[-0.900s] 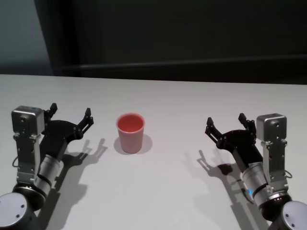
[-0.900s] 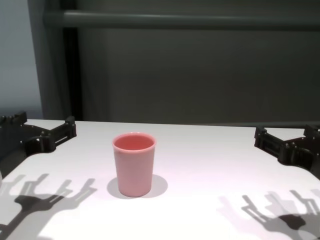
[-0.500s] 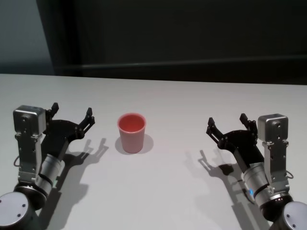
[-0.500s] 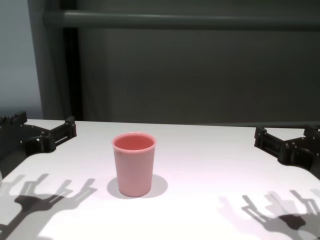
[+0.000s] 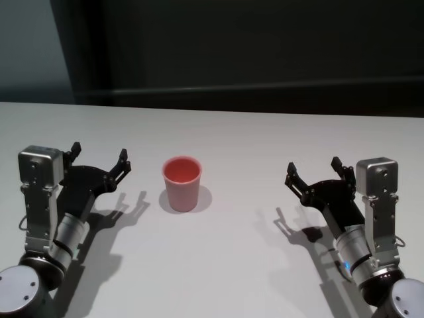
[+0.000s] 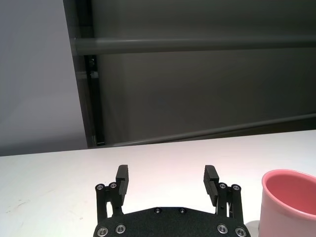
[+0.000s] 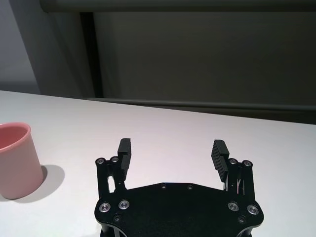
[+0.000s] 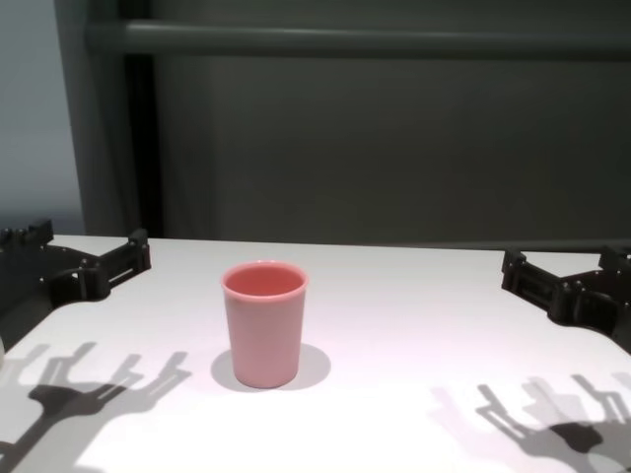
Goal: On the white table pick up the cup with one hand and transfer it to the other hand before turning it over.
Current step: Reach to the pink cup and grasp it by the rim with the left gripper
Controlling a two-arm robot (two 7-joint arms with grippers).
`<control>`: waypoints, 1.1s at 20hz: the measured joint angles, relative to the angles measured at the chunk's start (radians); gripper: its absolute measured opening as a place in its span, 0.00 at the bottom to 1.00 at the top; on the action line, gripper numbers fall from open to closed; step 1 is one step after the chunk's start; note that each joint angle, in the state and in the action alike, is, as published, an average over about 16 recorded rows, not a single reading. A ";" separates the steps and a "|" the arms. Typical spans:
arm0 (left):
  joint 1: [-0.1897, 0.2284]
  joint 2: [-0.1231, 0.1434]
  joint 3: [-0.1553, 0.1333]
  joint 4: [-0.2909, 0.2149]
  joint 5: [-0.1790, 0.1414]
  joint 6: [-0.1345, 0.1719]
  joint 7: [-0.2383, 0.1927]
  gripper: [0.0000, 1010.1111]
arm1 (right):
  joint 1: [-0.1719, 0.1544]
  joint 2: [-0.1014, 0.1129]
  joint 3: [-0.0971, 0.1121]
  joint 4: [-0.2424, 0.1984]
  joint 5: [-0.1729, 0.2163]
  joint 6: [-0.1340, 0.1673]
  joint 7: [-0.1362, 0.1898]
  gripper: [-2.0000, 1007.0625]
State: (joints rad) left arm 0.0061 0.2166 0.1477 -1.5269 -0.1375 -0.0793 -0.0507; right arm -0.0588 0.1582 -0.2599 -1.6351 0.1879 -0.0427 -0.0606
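The pink cup (image 5: 181,183) stands upright, mouth up, on the white table (image 5: 225,265), a little left of centre. It also shows in the chest view (image 8: 263,322), in the left wrist view (image 6: 289,202) and in the right wrist view (image 7: 17,160). My left gripper (image 5: 98,158) is open and empty, hovering to the left of the cup, apart from it; it also shows in its own wrist view (image 6: 167,177). My right gripper (image 5: 313,171) is open and empty, well to the right of the cup; it also shows in its own wrist view (image 7: 172,150).
A dark wall with a grey horizontal rail (image 8: 345,39) runs behind the table's far edge (image 5: 212,111). Both grippers cast shadows on the tabletop (image 8: 89,379).
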 joint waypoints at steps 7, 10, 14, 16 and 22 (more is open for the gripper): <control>0.000 0.000 0.000 0.000 0.000 0.000 0.000 0.99 | 0.000 0.000 0.000 0.000 0.000 0.000 0.000 0.99; 0.000 0.000 0.000 0.000 0.000 0.000 0.000 0.99 | 0.000 0.000 0.000 0.000 0.000 0.000 0.000 0.99; 0.000 0.000 0.000 0.000 0.000 0.000 0.000 0.99 | 0.000 0.000 0.000 0.000 0.000 0.000 0.000 0.99; 0.000 0.000 0.000 0.000 0.000 0.000 0.000 0.99 | 0.000 0.000 0.000 0.000 0.000 0.000 0.000 0.99; 0.000 0.000 0.000 0.000 0.000 0.000 0.000 0.99 | 0.000 0.000 0.000 0.000 0.000 0.000 0.000 0.99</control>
State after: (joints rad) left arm 0.0062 0.2166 0.1477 -1.5269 -0.1375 -0.0793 -0.0507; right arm -0.0588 0.1582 -0.2599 -1.6351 0.1879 -0.0427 -0.0606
